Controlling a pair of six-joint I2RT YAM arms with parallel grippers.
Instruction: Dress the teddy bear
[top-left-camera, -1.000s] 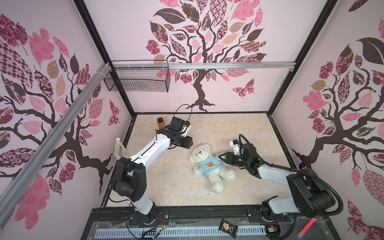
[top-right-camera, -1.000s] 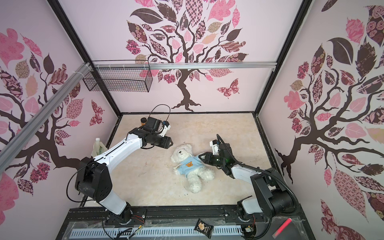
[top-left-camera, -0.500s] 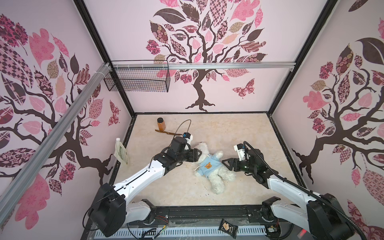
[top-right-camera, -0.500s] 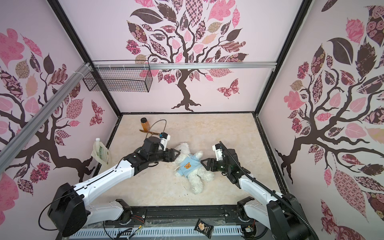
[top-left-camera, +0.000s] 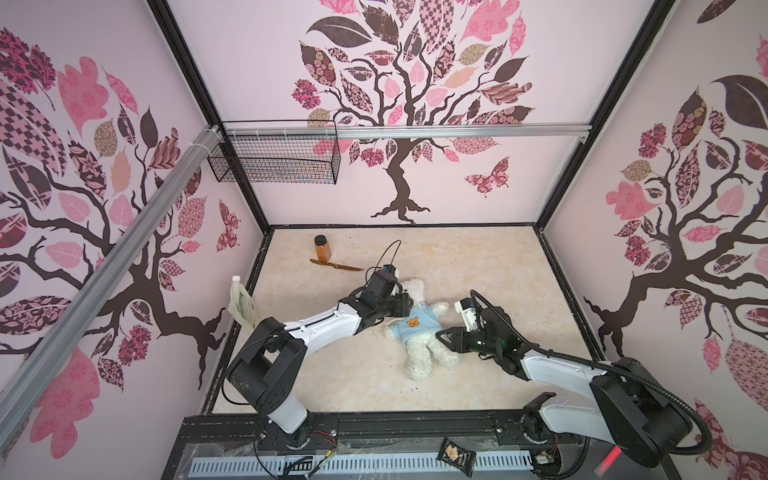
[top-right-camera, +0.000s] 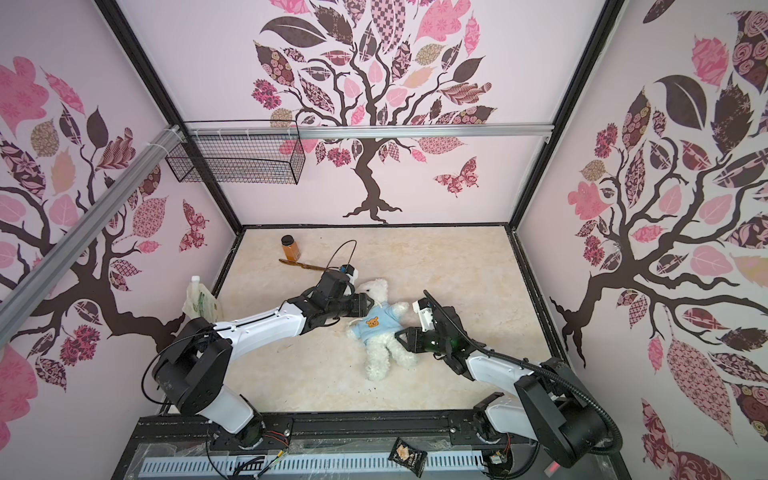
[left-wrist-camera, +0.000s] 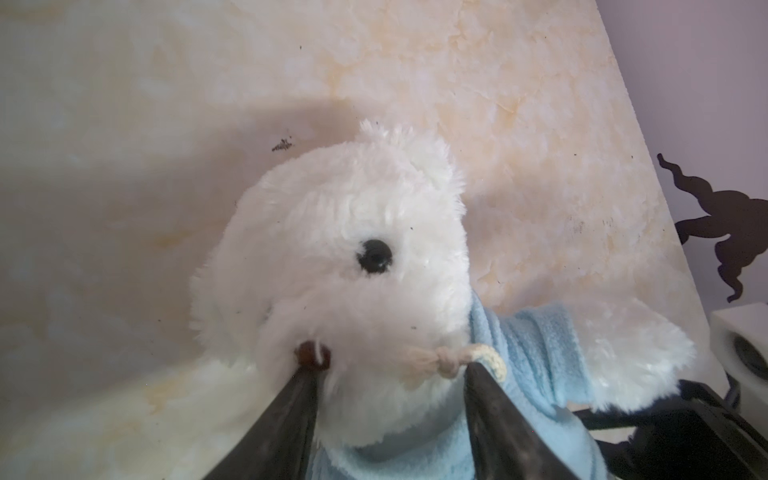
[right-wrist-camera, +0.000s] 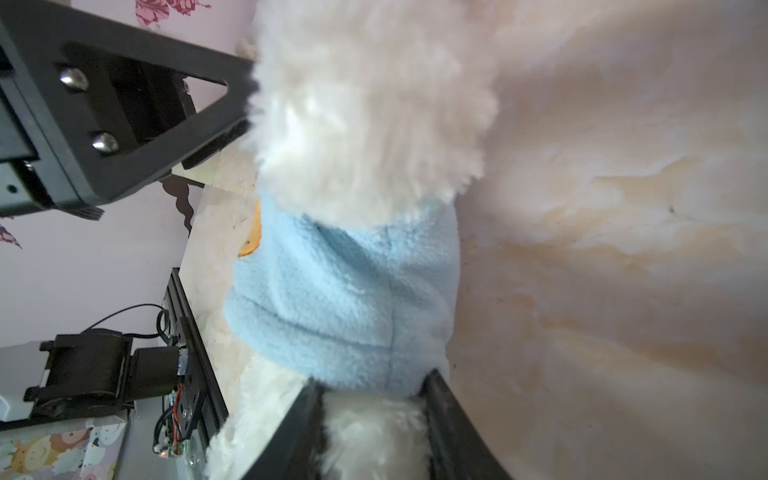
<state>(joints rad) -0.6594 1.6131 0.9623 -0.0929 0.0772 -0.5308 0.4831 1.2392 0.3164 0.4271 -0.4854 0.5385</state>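
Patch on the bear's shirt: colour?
Orange bear-face patch on the light blue shirt; shows best in a top view.

found teddy bear (top-left-camera: 419, 353) flat on its back midway across the bench (top-left-camera: 490, 266), head toward the rear left, legs toward the front. noted shirt (top-left-camera: 413, 326) on its torso. located left jaws at the head, astride the muzzle; right jaws on the bear's side nearer the right wall, astride the body just below the shirt hem. logged jar (top-left-camera: 322, 246) upright behind and left of the bear, utensil (top-left-camera: 336, 266) lying just before it. recorded pouch (top-left-camera: 241, 302) at the left bench edge, wire basket (top-left-camera: 274, 160) above the rear left corner, packet (top-left-camera: 456, 455) on the front frame.
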